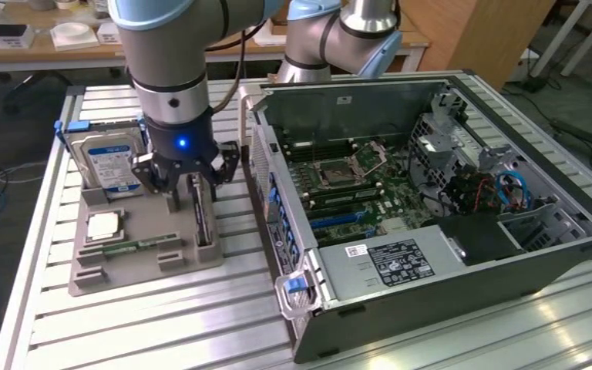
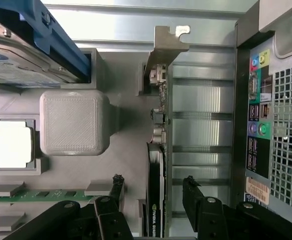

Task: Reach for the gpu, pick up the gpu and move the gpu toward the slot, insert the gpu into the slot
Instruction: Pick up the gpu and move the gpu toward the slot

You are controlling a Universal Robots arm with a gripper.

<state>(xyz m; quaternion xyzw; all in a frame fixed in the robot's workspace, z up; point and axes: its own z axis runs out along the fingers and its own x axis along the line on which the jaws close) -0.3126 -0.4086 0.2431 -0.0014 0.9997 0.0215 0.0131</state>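
Straddling the gpu [image 2: 154,210], the gripper [image 2: 153,186] stood wide open with one finger on each side of the card, clamping nothing. The gpu [image 1: 204,223] stood on edge in the grey tray [image 1: 132,270], at 9 o'clock of the open case [image 1: 430,293] in the exterior view. The slot [image 1: 339,221] lay on the motherboard [image 1: 378,193], at 3 o'clock of the gpu. The hard drive [image 1: 105,158] sat at 10 o'clock of the gripper [image 1: 195,189].

The gpu [image 2: 155,165] is showing near-black, with a dull silver bracket. The gripper [image 1: 195,193] is showing black, with a blue light glowing above it. The tray [image 1: 142,270] is looking plain grey. The drive [image 1: 111,158] is wearing a blue label on silver. The chip [image 1: 104,226] is gleaming silver. The motherboard [image 1: 373,193] is showing green inside the black case [image 1: 461,297]. The table [image 1: 173,331] is shining silver, ribbed in lines.
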